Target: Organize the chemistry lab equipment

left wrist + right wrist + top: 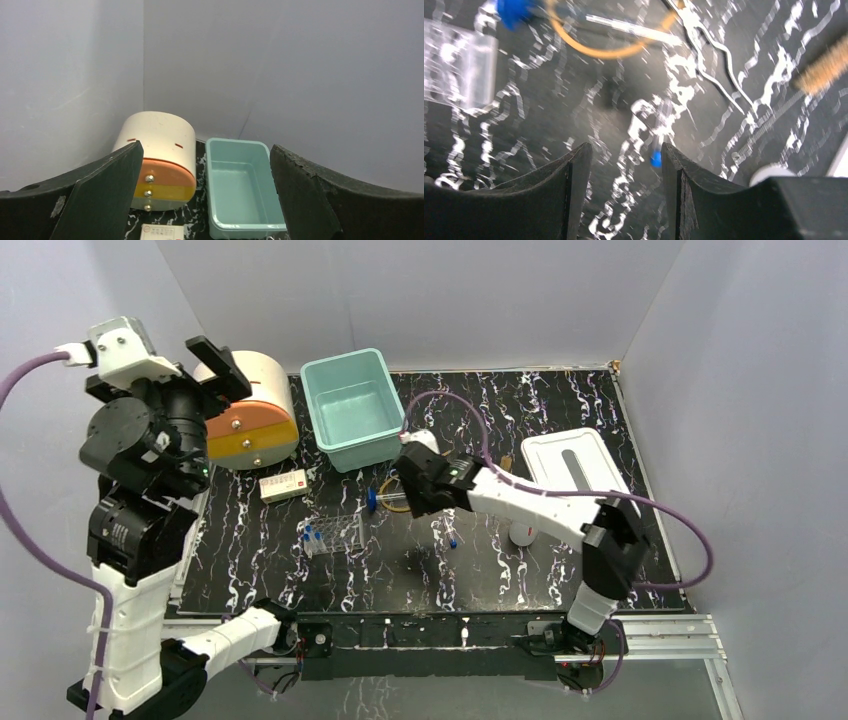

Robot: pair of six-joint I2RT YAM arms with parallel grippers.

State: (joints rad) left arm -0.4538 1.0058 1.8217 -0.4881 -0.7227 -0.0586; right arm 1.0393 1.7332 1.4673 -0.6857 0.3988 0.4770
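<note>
My right gripper (412, 502) is open and empty, low over the table. In the right wrist view its right finger appears just beside a loose blue-capped vial (658, 140), which also shows in the top view (452, 538). Beyond lie the amber tubing loop (609, 49), the clear measuring cylinder with blue base (514, 10) and the metal tongs (711, 57). The clear rack (332, 533) holds blue-capped vials. A white squeeze bottle (521, 532) stands by the right forearm. My left gripper (212, 368) is open and empty, raised high at the far left (206, 147).
A teal bin (350, 405) sits at the back centre, with the cream-and-orange drum (250, 415) to its left. A white labelled box (283, 486) lies in front of the drum. A white lid (575, 468) lies at the right. A wire-handled brush (824, 67) lies beside the tongs.
</note>
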